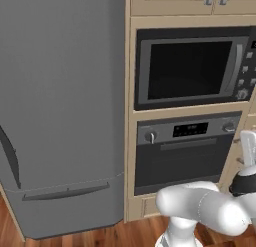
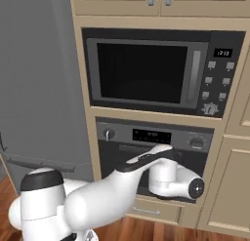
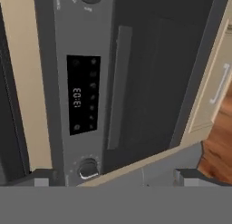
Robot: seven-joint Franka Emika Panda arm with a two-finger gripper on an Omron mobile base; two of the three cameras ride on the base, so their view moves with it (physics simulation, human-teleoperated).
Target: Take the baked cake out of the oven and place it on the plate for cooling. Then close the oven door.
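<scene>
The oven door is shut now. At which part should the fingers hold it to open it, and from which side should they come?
Grip the handle, the grey bar that runs along the top edge of the oven door, just under the display. Come straight from the front, with one finger above the bar and one below. The bar stands out from the flat dark glass, which itself offers nothing to hold.

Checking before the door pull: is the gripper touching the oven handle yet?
Apart. In the hand view the handle lies well beyond the fingertips at the bottom edge, with oven front showing between them.
</scene>
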